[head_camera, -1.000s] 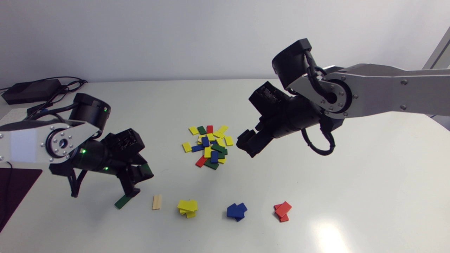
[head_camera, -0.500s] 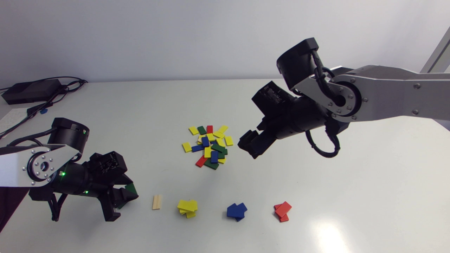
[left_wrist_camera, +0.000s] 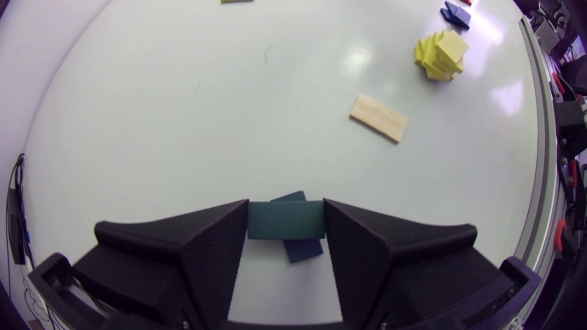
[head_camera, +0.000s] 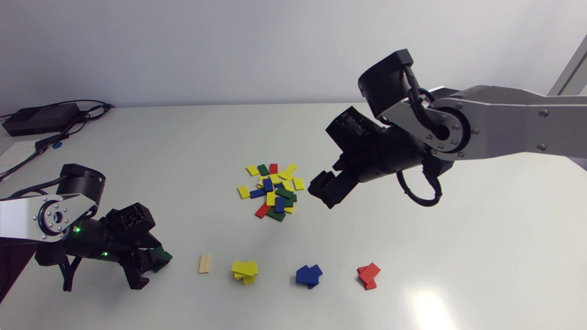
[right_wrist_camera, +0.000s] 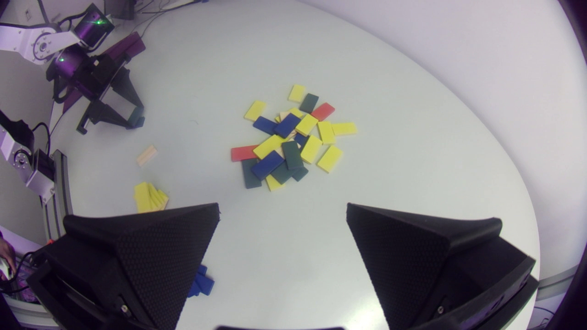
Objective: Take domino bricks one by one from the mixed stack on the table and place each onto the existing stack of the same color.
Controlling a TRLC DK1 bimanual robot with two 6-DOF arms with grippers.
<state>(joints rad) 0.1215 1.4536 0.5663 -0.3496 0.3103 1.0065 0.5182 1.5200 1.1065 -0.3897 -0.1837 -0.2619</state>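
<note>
My left gripper point(head_camera: 149, 268) is low over the table's front left, shut on a green brick point(left_wrist_camera: 285, 220) held flat between its fingers. Directly under it lies another green brick point(left_wrist_camera: 300, 250), crossed at an angle; whether the two touch I cannot tell. In the head view only a green corner point(head_camera: 161, 252) shows by the fingers. The mixed pile point(head_camera: 273, 190) of yellow, blue, green and red bricks sits mid-table. My right gripper point(head_camera: 323, 190) hovers open and empty just right of the pile point(right_wrist_camera: 289, 140). Along the front stand a yellow stack point(head_camera: 244, 271), a blue stack point(head_camera: 308, 275) and a red stack point(head_camera: 368, 275).
A single wooden brick point(head_camera: 204, 263) lies flat between the left gripper and the yellow stack. A black box with cables point(head_camera: 41, 118) sits at the back left corner. A dark mat point(head_camera: 13, 261) lies at the left edge.
My left arm has swung left and down with the green brick, now over the green brick that lay on the table. The right arm has barely shifted.
</note>
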